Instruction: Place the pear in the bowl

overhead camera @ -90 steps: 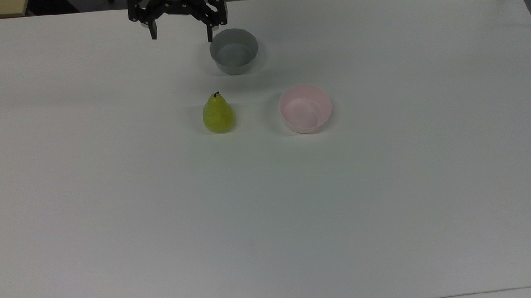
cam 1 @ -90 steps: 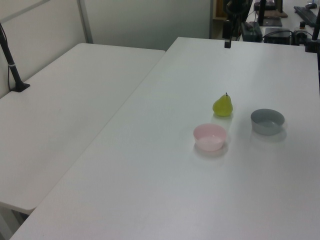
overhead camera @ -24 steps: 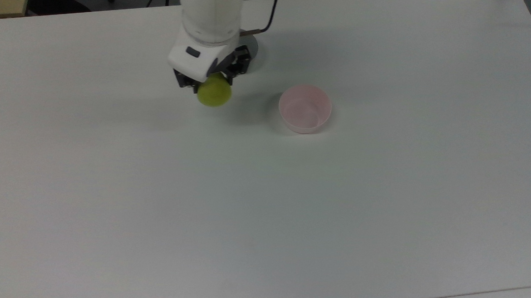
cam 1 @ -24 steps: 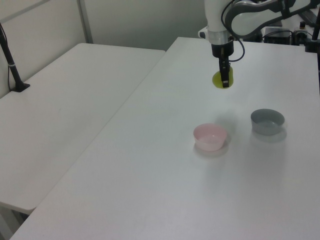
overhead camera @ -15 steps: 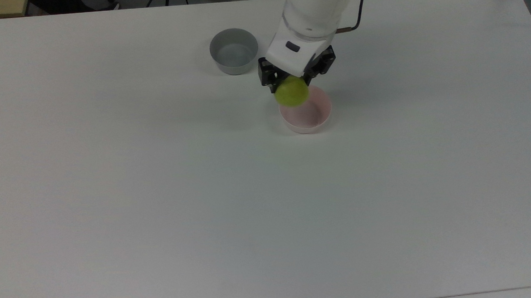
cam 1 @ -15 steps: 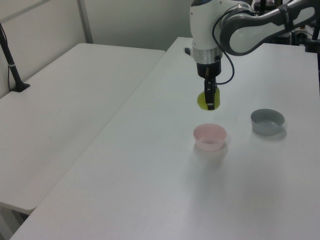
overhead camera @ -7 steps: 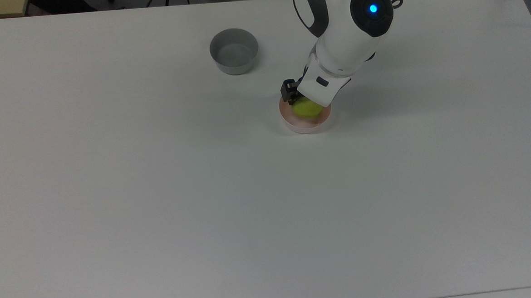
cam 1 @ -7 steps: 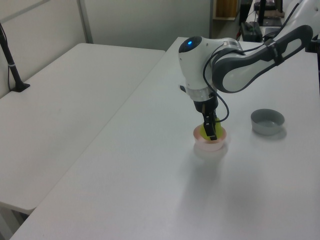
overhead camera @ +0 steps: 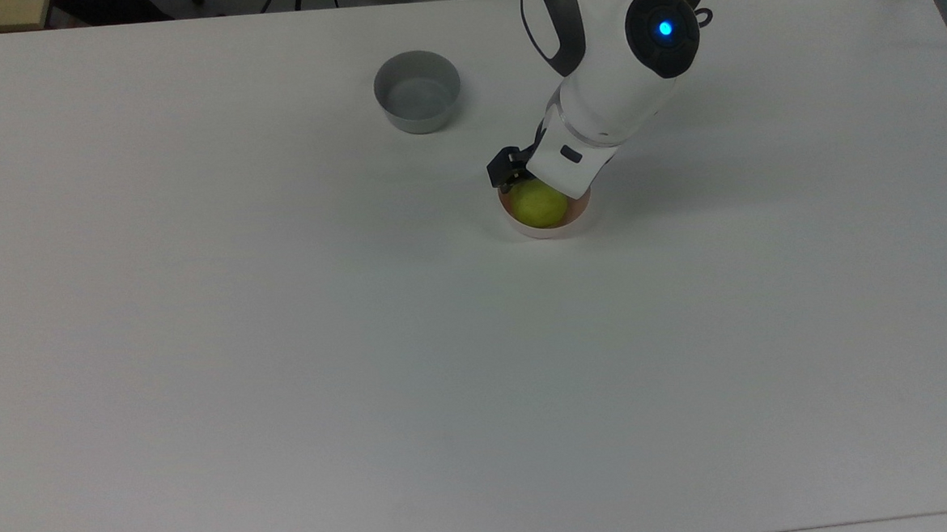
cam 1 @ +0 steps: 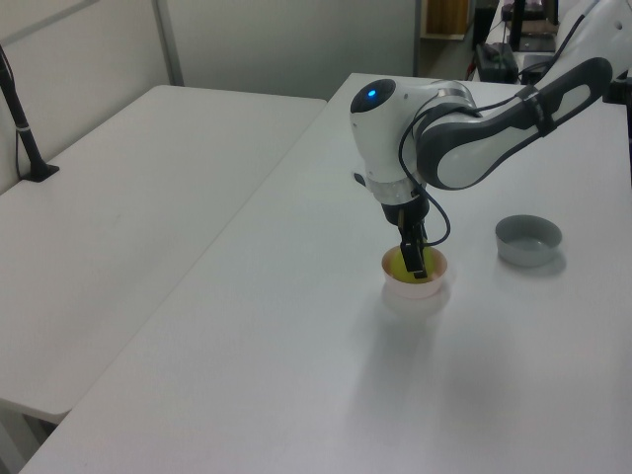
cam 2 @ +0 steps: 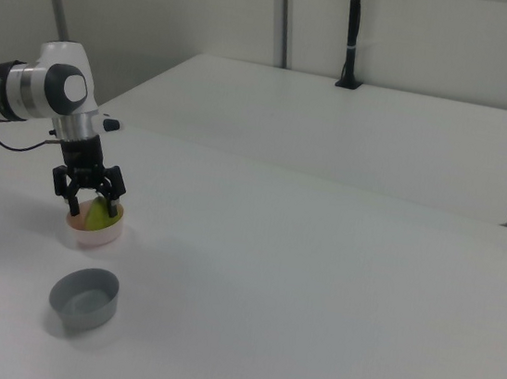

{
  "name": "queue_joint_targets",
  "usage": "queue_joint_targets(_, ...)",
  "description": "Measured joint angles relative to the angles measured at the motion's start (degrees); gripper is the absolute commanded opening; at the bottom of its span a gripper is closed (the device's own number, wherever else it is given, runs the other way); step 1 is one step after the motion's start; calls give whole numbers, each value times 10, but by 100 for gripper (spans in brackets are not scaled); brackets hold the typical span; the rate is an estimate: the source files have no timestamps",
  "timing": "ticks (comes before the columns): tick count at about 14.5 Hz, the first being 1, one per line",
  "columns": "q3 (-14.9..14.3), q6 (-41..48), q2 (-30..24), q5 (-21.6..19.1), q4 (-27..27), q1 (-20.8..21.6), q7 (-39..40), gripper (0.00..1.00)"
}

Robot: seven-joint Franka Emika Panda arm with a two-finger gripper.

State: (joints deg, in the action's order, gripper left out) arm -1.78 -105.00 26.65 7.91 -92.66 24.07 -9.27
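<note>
The yellow-green pear (overhead camera: 538, 205) lies inside the pale pink bowl (overhead camera: 549, 231), near the middle of the white table. In the right view the pear (cam 2: 100, 216) pokes above the bowl's rim (cam 2: 93, 238). My gripper (cam 2: 94, 206) hangs just over the bowl, open, with one black finger on each side of the pear and a gap showing. In the top view the white wrist covers the bowl's far half, and one finger sticks out at the top view's left of the gripper (overhead camera: 536, 191). The left view shows the pear (cam 1: 397, 262) in the bowl (cam 1: 420, 288) behind a finger.
A grey round bowl (overhead camera: 416, 90) stands empty, up and toward the top view's left of the pink one; it is also in the right view as the grey bowl (cam 2: 84, 298). A second white table (cam 1: 148, 197) adjoins on the left view's left.
The gripper carried the pear from beside the grey bowl over to the pink bowl and lowered it in. In the last half second the fingers spread and the pear settled into the bowl.
</note>
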Motion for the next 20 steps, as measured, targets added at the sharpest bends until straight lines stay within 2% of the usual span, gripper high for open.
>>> queue_joint_targets(5, -1, 14, -12, 0, 10, -2, 0, 100)
queue_joint_targets(10, -2, 77, -124, 0, 18, -52, 4, 100)
queue_joint_targets(13, 30, 77, -155, -6, 17, -127, 23, 100)
queue_joint_targets(16, 42, 78, -197, -52, 17, -225, 110, 100)
queue_joint_targets(17, 42, 85, -208, -57, 15, -242, 130, 100)
queue_joint_targets(20, 44, 88, -213, -66, 8, -251, 135, 100)
